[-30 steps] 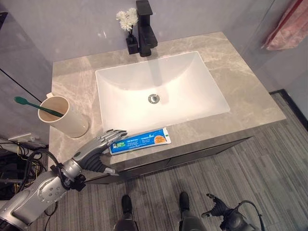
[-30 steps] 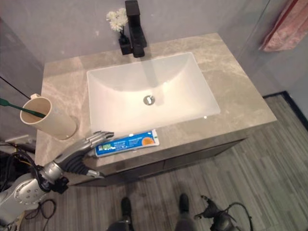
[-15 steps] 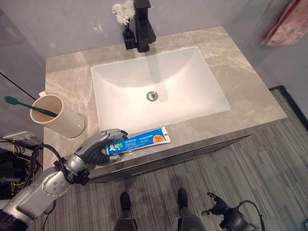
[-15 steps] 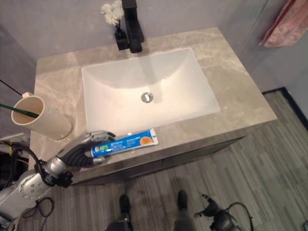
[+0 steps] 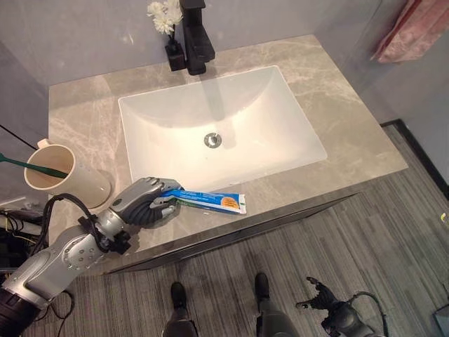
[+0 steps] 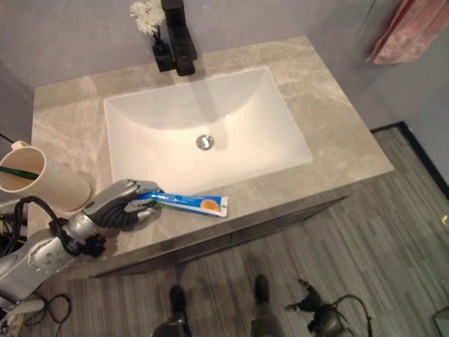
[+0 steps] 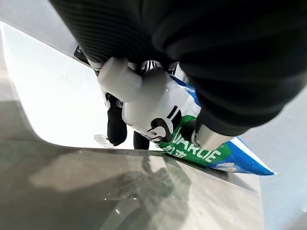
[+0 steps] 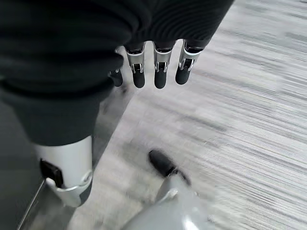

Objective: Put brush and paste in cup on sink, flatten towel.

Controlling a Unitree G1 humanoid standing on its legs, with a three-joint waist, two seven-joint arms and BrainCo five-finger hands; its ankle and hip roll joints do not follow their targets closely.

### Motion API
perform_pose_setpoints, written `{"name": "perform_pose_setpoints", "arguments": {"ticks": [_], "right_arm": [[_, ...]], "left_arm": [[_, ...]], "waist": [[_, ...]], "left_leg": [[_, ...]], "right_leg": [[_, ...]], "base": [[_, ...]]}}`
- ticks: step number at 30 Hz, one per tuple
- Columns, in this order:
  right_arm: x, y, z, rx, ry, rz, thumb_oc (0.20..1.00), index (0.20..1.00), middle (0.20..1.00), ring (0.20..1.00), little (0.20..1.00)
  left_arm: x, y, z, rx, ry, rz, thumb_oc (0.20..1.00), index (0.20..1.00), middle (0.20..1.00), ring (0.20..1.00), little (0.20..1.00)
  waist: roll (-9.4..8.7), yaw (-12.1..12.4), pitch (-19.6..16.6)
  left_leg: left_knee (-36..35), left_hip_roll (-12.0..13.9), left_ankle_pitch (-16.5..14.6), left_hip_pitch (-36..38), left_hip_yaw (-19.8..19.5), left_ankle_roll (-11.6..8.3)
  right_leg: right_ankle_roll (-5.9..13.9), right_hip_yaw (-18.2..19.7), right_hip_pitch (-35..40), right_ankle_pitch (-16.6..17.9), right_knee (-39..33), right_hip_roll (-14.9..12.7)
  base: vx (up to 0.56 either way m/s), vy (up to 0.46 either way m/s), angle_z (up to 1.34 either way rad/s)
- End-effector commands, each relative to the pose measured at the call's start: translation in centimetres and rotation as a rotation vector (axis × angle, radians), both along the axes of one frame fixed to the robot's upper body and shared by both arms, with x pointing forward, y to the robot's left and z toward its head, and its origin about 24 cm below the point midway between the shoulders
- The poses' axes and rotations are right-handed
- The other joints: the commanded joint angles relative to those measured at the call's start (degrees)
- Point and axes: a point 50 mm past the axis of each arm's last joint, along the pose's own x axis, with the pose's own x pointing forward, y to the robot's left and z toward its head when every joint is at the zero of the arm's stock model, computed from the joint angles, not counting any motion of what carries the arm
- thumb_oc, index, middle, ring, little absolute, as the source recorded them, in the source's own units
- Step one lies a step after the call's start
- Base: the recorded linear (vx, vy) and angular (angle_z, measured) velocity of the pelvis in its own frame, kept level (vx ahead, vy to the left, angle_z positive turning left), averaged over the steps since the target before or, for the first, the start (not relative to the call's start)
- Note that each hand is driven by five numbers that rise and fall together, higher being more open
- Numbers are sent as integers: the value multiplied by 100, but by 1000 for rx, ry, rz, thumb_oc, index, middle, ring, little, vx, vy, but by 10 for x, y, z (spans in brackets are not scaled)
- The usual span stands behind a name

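Left hand [image 5: 144, 203] is curled round the cap end of the paste [image 5: 210, 201] at the counter's [image 5: 351, 140] front edge. Tube's probably light and squishy, so gripping near the stiff cap seems smart.

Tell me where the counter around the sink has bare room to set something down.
The widest bare patch is the counter right of the basin, out to its edge. The back left corner, behind the cup, is bare too. The front left is crowded: the left hand grips the toothpaste beside the cup with its toothbrush. The faucet and flowers fill the back strip.
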Motion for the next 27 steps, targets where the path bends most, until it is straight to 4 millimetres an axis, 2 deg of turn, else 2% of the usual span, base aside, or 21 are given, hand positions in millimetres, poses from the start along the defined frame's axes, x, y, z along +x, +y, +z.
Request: {"name": "perform_pose_setpoints", "arguments": {"ticks": [1,2,3,6,8,9,10,11,12,13,14,15,16,17,19,20,22,23,24,25,27], "right_arm": [[-27,-22,-1,31,-25,-301,1000,1000,1000,1000,1000],[-45,-42,1,68,-74,-581,1000,1000,1000,1000,1000],[-45,-42,1,70,-76,-582,1000,1000,1000,1000,1000],[-71,-81,16,119,-279,-1094,1000,1000,1000,1000,1000],[-72,-115,40,110,-522,-1334,1000,1000,1000,1000,1000],[-72,-116,41,108,-527,-1337,1000,1000,1000,1000,1000],[-30,-164,120,-65,-924,-1196,1000,1000,1000,1000,1000],[-31,-164,120,-75,-924,-1198,1000,1000,1000,1000,1000],[-12,-171,154,-127,-1073,-1108,1000,1000,1000,1000,1000],[-13,-169,155,-139,-1073,-1112,1000,1000,1000,1000,1000],[25,-165,235,-248,-1376,-861,1000,1000,1000,1000,1000],[36,-158,258,-292,-1451,-777,1000,1000,1000,1000,1000],[35,-158,258,-295,-1452,-780,1000,1000,1000,1000,1000],[77,-112,340,-390,-1669,-350,1000,1000,1000,1000,1000],[92,-89,360,-352,-1717,-191,1000,1000,1000,1000,1000],[93,-89,362,-349,-1720,-190,1000,1000,1000,1000,1000],[123,-47,385,-198,-1746,58,1000,1000,1000,1000,1000],[145,-11,390,35,-1689,250,1000,1000,1000,1000,1000],[158,6,389,74,-1616,339,1000,1000,1000,1000,1000],[163,23,395,66,-1568,457,1000,1000,1000,1000,1000],[174,60,395,258,-1520,588,1000,1000,1000,1000,1000]], "left_arm": [[-17,-10,-13,97,18,-101,200,200,200,200,200],[-14,-5,-2,113,-62,-69,200,200,200,200,200],[-14,-5,-2,113,-64,-69,200,200,200,200,200],[-5,2,27,71,-269,12,200,200,200,200,200],[-1,2,52,-64,-438,65,200,200,200,200,200],[-1,2,52,-68,-440,64,200,200,200,200,200],[-1,-6,90,-275,-696,72,200,200,200,200,200],[-1,-6,90,-279,-698,71,200,200,200,200,200],[-2,-10,100,-312,-764,60,200,200,200,200,200],[-1,-11,100,-315,-766,58,200,200,200,200,200],[1,-20,121,-407,-866,36,200,200,200,200,200],[4,-27,131,-452,-909,17,200,200,200,200,200],[5,-27,132,-453,-910,15,200,200,200,200,200],[17,-40,161,-526,-992,8,200,200,200,200,200],[20,-49,172,-546,-1014,-18,200,200,200,200,200],[21,-48,174,-545,-1019,-16,200,200,200,200,200],[23,-61,192,-570,-1044,-69,200,200,200,200,200],[26,-68,204,-580,-1044,-99,200,200,200,200,200],[27,-69,207,-573,-1037,-102,200,200,200,200,200],[24,-72,210,-557,-1037,-131,200,200,200,200,200],[19,-79,213,-565,-1032,-175,200,200,200,200,200]], "waist": [[-128,16,-61],[-112,13,-126],[-118,13,-114],[-127,-60,-260],[-142,-138,-354],[-131,-133,-336],[-121,-303,-503],[-106,-294,-487],[-104,-357,-572],[-96,-340,-555],[-83,-444,-677],[-73,-467,-743],[-76,-458,-735],[-79,-497,-924],[-89,-475,-968],[-94,-485,-939],[-138,-456,-988],[-179,-410,-1025],[-204,-380,-1043],[-217,-345,-1048],[-225,-268,-1053]], "left_leg": [[38,52,-413,636,-14,-92],[38,52,-484,747,-43,-104],[38,45,-451,733,-46,-101],[38,52,-533,868,-103,-123],[38,57,-564,929,-144,-129],[38,50,-530,915,-153,-125],[38,56,-617,1041,-155,-139],[38,50,-581,1025,-164,-134],[38,56,-643,1085,-156,-138],[38,49,-603,1066,-167,-132],[38,45,-609,1129,-141,-131],[38,52,-661,1177,-143,-135],[38,51,-654,1173,-146,-134],[38,59,-708,1294,-101,-147],[38,67,-705,1324,-84,-151],[38,62,-672,1309,-82,-148],[38,53,-645,1354,-32,-140],[38,58,-590,1394,14,-139],[38,64,-612,1421,32,-141],[38,75,-641,1468,52,-147],[38,70,-587,1472,60,-147]], "right_leg": [[231,-365,-153,211,-2,-368],[253,-415,-1,146,-2,-378],[244,-412,-15,174,-2,-383],[271,-480,184,110,-2,-409],[283,-539,282,84,-2,-426],[275,-543,272,114,-2,-432],[286,-567,434,53,-2,-443],[278,-571,424,85,-2,-448],[286,-567,481,47,-2,-449],[276,-572,468,83,-2,-455],[263,-566,535,96,-2,-465],[271,-569,599,55,-2,-465],[269,-570,596,61,-2,-466],[257,-552,727,-4,-2,-451],[251,-540,762,-8,-2,-444],[242,-533,745,23,-2,-446],[237,-490,771,36,-2,-424],[222,-458,788,67,-2,-415],[231,-439,800,47,-2,-412],[239,-435,841,22,-2,-399],[221,-423,850,61,-2,-409]], "base": [[80,-4,-2],[37,-9,-2],[50,-9,-1],[53,-12,2],[12,-22,8],[17,3,24],[-16,10,22],[41,18,20],[-9,0,7],[0,0,0],[0,0,0],[0,0,0],[47,16,2],[0,0,0],[-17,-2,0],[0,0,0],[-70,-7,-5],[-92,-6,-8],[-37,4,-8],[-19,7,-8],[-39,-1,-5]]}}
